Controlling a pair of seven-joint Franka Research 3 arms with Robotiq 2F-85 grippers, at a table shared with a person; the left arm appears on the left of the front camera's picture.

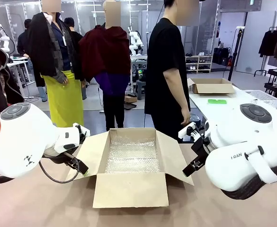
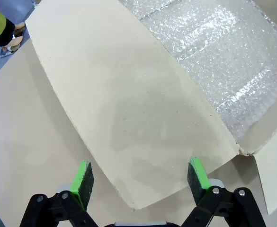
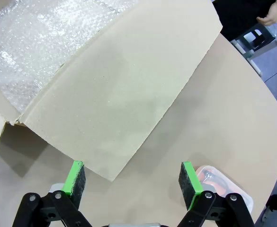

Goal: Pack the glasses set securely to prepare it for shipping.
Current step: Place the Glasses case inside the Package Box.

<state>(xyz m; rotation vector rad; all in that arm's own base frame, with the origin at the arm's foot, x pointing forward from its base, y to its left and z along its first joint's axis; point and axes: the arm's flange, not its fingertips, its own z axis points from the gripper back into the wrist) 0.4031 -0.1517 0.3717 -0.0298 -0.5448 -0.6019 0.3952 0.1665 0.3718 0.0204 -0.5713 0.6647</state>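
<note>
An open cardboard box [image 1: 130, 189] lined with bubble wrap [image 1: 131, 157] stands mid-table. My left gripper [image 1: 80, 166] hangs open over the box's left flap [image 2: 129, 118], nothing between its green pads [image 2: 83, 177]. Over the right flap [image 3: 124, 90] my right gripper [image 1: 194, 165] is open too, and empty. Of the glasses set, one clear pack with pink-red frames [image 3: 222, 183] lies on the tabletop just beyond my right gripper's finger, partly hidden by it.
A person in black [image 1: 169, 71] stands at the far edge, behind the box. On a white table at the back right sit another cardboard box [image 1: 211, 86], a flat green pad [image 1: 217, 101] and a white basket [image 1: 263, 97]. Bare tabletop [image 1: 39, 203] surrounds the box.
</note>
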